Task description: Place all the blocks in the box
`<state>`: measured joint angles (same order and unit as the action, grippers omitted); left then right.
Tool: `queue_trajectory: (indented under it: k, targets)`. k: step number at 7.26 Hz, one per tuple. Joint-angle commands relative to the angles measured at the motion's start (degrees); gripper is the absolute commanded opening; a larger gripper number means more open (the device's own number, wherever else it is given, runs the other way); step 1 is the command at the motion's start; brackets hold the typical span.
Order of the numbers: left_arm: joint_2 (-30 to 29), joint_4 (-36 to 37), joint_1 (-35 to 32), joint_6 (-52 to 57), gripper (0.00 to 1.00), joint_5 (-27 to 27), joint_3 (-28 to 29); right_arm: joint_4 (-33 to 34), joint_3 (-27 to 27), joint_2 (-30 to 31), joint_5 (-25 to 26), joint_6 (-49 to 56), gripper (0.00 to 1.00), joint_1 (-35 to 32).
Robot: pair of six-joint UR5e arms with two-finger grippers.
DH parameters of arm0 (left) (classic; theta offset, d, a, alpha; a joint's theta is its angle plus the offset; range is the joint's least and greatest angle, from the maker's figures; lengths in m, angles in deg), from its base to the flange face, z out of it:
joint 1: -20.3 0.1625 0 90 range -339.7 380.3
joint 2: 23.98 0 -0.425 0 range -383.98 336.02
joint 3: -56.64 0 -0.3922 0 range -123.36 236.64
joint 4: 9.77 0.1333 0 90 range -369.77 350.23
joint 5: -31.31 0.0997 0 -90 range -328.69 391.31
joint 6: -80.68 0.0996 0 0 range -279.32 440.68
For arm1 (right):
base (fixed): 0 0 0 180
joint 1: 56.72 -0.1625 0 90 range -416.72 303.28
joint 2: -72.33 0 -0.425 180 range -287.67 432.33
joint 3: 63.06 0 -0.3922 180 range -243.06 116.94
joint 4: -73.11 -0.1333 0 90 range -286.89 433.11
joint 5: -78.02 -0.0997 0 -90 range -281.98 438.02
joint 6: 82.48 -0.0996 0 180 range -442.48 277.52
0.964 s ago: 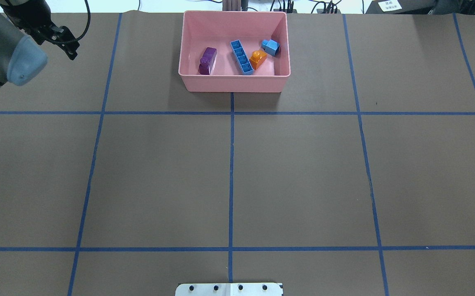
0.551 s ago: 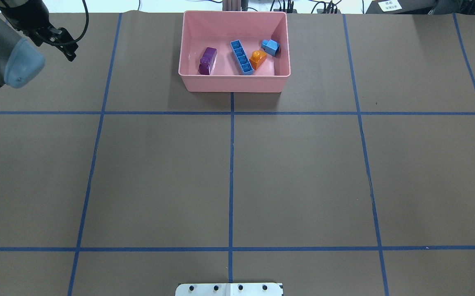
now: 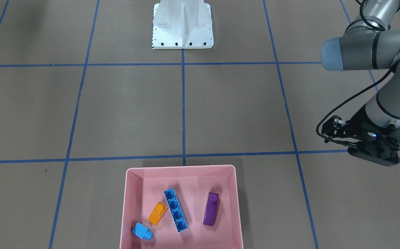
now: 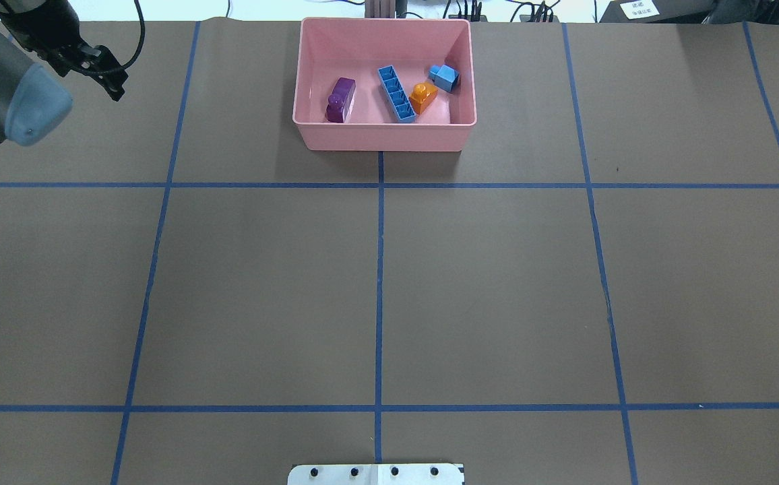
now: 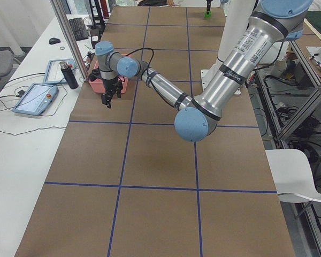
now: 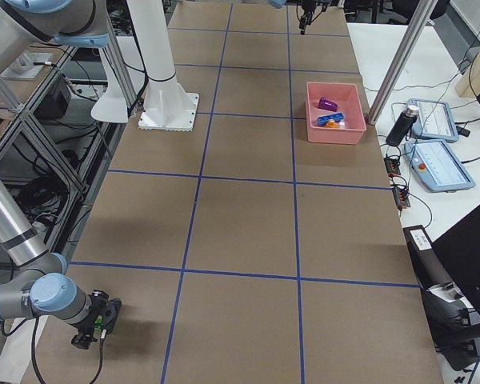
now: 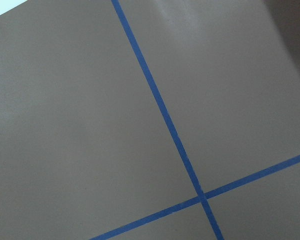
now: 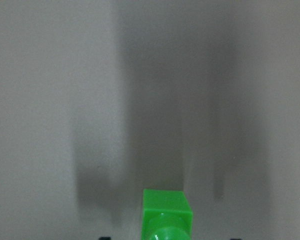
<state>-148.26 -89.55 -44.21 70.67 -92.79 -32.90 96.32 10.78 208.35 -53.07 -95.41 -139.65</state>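
The pink box (image 4: 383, 138) stands at the table's far middle; in the front-facing view its wall (image 3: 130, 207) is at the bottom. Inside lie the purple brick (image 4: 341, 100), the long blue brick (image 4: 396, 94), the orange brick (image 4: 423, 96) and the light-blue brick (image 4: 444, 77). My left gripper (image 3: 376, 157) hangs high over bare table well to the left of the box; its fingers do not show clearly. My right gripper (image 6: 96, 322) is at the table's right end, far from the box, and the green brick (image 8: 167, 215) lies just below its open jaws.
The white robot base (image 4: 376, 473) sits at the near table edge. Blue tape lines grid the brown table. A side desk beyond the box carries a dark bottle (image 5: 69, 75) and tablets. A metal post (image 6: 408, 56) stands next to the box.
My left arm has barely moved. The bricks in the box have not moved.
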Motion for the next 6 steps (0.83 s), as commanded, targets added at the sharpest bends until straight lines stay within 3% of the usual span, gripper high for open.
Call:
queue_trajectory:
  k: [1, 3, 5, 6]
  targets:
    - [0.0, 0.1, 0.0, 0.0, 1.00, -0.1, -0.6, 0.2, -0.5, -0.5, -0.2, -0.3, 0.58, 0.0]
    - [0.0, 0.1, 0.0, 0.0, 1.00, -0.2, -0.8, 0.5, -0.9, -0.6, -0.2, -0.3, 0.58, 0.0]
    - [0.0, 0.1, 0.0, -0.1, 1.00, -0.4, -1.3, 0.3, -0.9, -1.5, -0.2, -0.8, 0.13, 0.0]
    - [0.0, 0.2, 0.0, -0.1, 1.00, -0.3, -1.7, 0.3, -0.9, -2.1, 0.0, -0.7, 0.00, 0.0]
